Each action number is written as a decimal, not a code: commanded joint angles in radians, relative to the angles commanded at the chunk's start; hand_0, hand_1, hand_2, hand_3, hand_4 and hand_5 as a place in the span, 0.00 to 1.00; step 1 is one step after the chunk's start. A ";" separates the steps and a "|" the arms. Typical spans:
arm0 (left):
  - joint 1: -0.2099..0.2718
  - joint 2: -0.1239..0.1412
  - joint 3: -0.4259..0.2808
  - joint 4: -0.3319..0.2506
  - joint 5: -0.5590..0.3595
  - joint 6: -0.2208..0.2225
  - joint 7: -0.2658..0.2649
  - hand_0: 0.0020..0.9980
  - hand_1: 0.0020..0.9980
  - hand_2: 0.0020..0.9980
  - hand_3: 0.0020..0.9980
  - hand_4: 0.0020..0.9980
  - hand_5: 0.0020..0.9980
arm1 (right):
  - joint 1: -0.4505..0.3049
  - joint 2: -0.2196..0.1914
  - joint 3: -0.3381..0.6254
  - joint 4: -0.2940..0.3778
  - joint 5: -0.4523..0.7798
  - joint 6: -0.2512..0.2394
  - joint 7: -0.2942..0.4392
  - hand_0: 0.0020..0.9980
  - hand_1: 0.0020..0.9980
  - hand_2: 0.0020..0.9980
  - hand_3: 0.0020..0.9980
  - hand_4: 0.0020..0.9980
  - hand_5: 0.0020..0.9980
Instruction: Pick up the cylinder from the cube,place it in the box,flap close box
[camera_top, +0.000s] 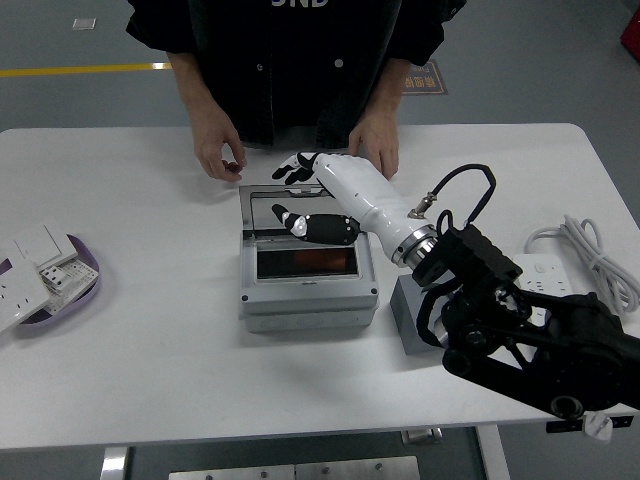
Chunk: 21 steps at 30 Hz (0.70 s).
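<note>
The grey box (306, 300) sits mid-table with its lid (262, 206) standing up at the back. The orange cylinder (305, 262) lies inside the box. The grey cube (412, 312) stands just right of the box, with nothing on it. My right hand (291, 192) is raised over the back of the box. It is open and empty, with its fingers (298, 165) spread past the lid's top edge and the thumb (300, 222) in front of the lid. The left arm is out of view.
A person stands at the far side, with one hand (219, 156) and the other hand (377, 148) resting on the table just behind the box. A purple tray (82, 284) with white sockets is at the left. A white power strip (545, 282) and its cable (592, 252) are at the right.
</note>
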 joint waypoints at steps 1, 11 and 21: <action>-0.001 0.000 0.001 0.000 0.000 0.000 0.000 0.60 0.62 0.62 0.64 0.70 0.21 | 0.015 0.003 -0.001 -0.021 0.022 -0.001 0.015 0.72 0.62 0.60 0.65 0.65 0.38; -0.006 0.006 0.015 0.001 -0.007 0.000 0.000 0.60 0.62 0.62 0.64 0.70 0.21 | 0.156 0.026 -0.112 -0.253 0.276 -0.006 0.181 0.66 0.61 0.60 0.65 0.64 0.36; -0.009 0.004 0.021 0.001 -0.010 -0.001 0.002 0.60 0.62 0.62 0.64 0.70 0.21 | 0.153 0.036 -0.179 -0.323 0.357 -0.025 0.206 0.65 0.61 0.59 0.64 0.64 0.36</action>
